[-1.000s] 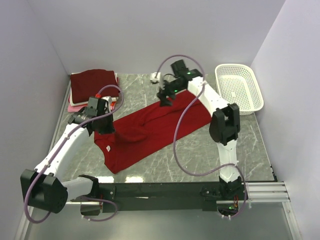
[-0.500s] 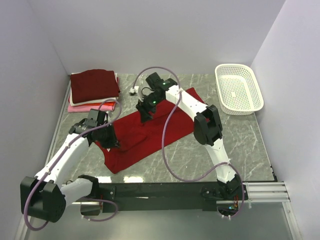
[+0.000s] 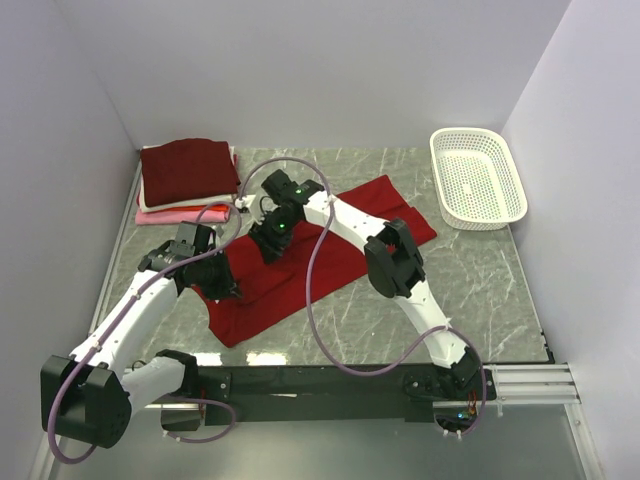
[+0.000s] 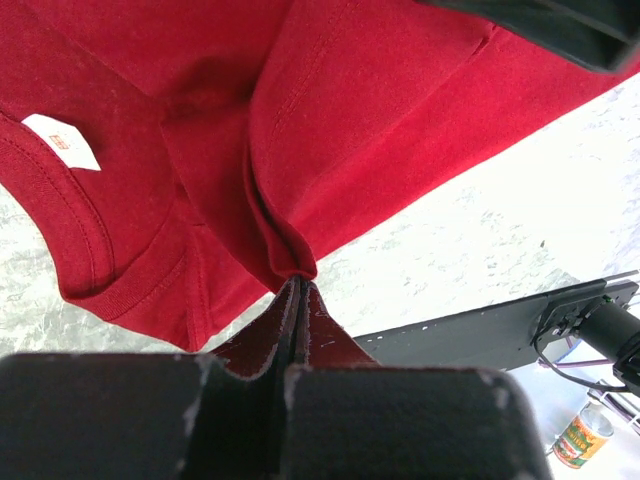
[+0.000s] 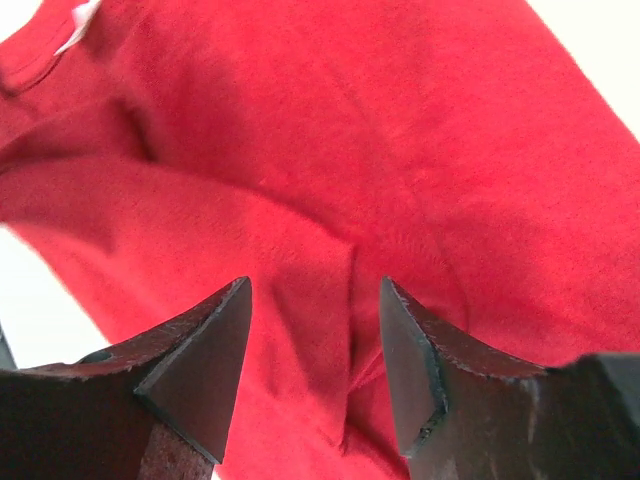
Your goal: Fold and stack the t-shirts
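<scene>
At the upper left, the folded stack of t-shirts lies finished. The left gripper pinches a fold of the red t-shirt, lying mid-frame, not yet folded; the right gripper hangs spread above it.

**White Shells, Black Joints, Lilac Cables**

The left arm and the right arm share one build: glossy white link shells between bulky matte-black joint housings. A pale purple cable loops loosely along each arm. Small green lights glow on the right arm's black wrist, near the middle of the frame. Both bases sit on a black rail along the lower edge, ending in a silver extrusion at lower right. The left pincer has dark, coarse-grained fingers with scuffed pale edges. The right pincer has wedge-shaped black fingers, likewise worn at the rims.
</scene>
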Available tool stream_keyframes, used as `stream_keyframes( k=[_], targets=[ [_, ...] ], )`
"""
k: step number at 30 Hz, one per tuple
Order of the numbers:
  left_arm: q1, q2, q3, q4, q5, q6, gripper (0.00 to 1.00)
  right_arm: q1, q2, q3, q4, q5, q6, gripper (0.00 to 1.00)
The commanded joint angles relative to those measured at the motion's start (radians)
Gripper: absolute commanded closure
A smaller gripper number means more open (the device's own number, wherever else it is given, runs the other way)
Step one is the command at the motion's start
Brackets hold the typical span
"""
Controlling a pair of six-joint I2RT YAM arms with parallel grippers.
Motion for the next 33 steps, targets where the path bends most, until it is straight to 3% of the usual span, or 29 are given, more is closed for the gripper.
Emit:
stream_keyframes(
  k=[1,6,12,27,33],
  targets=[
    [0.001,-0.01,0.016,0.026,0.021,0.006,0.99,0.007,0.017,0.059,0.067,0.053,0.083,0.39],
    [0.001,-0.021,0.015,0.026,0.024,0.009,0.99,0.016,0.048,0.082,0.081,0.064,0.104,0.39],
    [0.001,-0.023,0.018,0.026,0.022,0.015,0.99,0.025,0.054,0.081,0.064,0.046,0.097,0.55],
    [0.001,-0.027,0.012,0.029,0.025,0.022,1.0,0.035,0.08,0.087,0.032,0.058,0.092,0.54],
    [0.001,-0.029,0.019,0.028,0.025,0.022,1.0,0.035,0.071,0.096,0.027,0.063,0.084,0.73]
  ],
)
